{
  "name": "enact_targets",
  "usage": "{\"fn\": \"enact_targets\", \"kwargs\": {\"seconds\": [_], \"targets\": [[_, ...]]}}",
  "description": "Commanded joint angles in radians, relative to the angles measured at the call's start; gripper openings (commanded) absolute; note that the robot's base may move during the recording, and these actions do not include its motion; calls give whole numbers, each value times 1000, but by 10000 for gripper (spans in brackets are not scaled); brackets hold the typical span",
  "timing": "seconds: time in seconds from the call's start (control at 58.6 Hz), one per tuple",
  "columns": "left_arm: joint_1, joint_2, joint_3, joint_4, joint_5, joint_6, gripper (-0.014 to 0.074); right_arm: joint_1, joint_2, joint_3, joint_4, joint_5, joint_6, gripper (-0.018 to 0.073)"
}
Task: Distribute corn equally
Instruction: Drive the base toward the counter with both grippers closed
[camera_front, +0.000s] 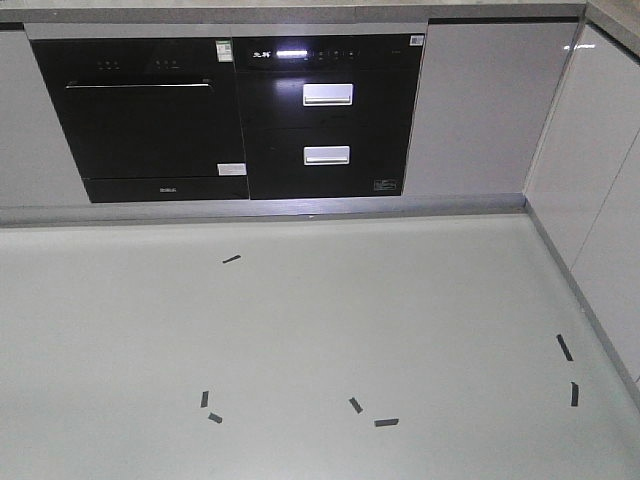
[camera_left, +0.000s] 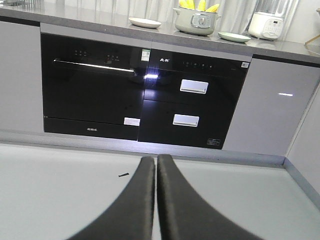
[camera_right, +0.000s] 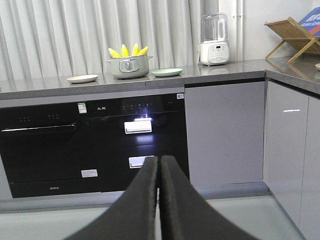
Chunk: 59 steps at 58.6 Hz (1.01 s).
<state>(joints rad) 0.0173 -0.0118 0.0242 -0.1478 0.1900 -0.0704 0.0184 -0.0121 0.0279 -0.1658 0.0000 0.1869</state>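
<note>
The left gripper (camera_left: 156, 160) is holding its jaws pressed together with nothing between them, and the right gripper (camera_right: 159, 159) is doing the same. Both are pointing level towards the counter, well apart from any of the work.

Beyond them, the black oven (camera_left: 90, 85) and the drawer unit (camera_left: 192, 105) are standing under a grey counter (camera_right: 225, 70). The corn (camera_right: 129, 50) is sitting up there, several yellow cobs standing tip-up in a lidless pot (camera_right: 130, 66) – the exact count is hard to tell from here. A white plate (camera_right: 82, 78) is lying to one side of the pot and a green plate (camera_right: 167, 72) to the other, both looking bare. A blender (camera_right: 214, 40) is standing further along.

By my reading, the task is only at the approach – no cob is out of the pot yet. The next move is calling for the base to close on the counter, the arms to rise above the pot rim, and one pair of jaws to part before descending on a single cob near its tip.
</note>
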Motion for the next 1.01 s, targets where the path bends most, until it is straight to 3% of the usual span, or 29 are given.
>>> {"fn": "enact_targets", "kwargs": {"seconds": [0.0, 0.99], "targets": [[0, -14, -22, -2, -72, -6, -6, -8, -5, 18, -12, -75, -1, -5], [0, -14, -22, -2, -72, -6, -6, -8, -5, 18, -12, -75, -1, -5]]}}
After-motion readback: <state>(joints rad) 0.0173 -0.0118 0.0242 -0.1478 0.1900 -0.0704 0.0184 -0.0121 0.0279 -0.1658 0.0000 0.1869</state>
